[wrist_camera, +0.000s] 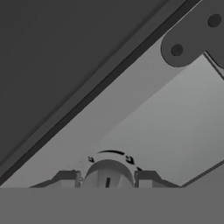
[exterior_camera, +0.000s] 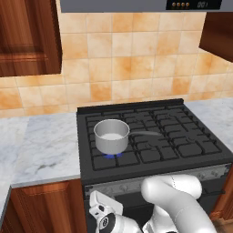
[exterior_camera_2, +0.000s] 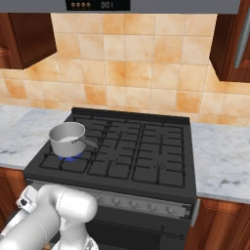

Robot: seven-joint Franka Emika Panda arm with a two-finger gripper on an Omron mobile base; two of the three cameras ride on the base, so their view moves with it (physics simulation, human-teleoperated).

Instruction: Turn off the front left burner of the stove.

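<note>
The black stove point(exterior_camera: 182, 136) point(exterior_camera_2: 146, 146) carries a silver saucepan point(exterior_camera: 111, 135) point(exterior_camera_2: 67, 137) on its front left burner point(exterior_camera: 112, 156) point(exterior_camera_2: 71, 157). A blue flame shows under the pan, which hides most of the burner head. In the hand view my gripper point(wrist_camera: 108, 178) sits on a round grey knob point(wrist_camera: 108, 171) of the grey knob strip point(wrist_camera: 144, 113) point(exterior_camera: 129, 184), with a fingertip point(wrist_camera: 65, 177) tight against each side. My white hand point(exterior_camera: 103, 210) hangs low in front of the strip's left end.
Grey marble counter point(exterior_camera: 41, 145) point(exterior_camera_2: 224, 156) flanks the stove on both sides. Wooden cabinets point(exterior_camera: 27, 36) hang above, and a range hood point(exterior_camera_2: 146, 5) sits over the stove. Further knobs point(exterior_camera_2: 151, 207) line the strip to the right.
</note>
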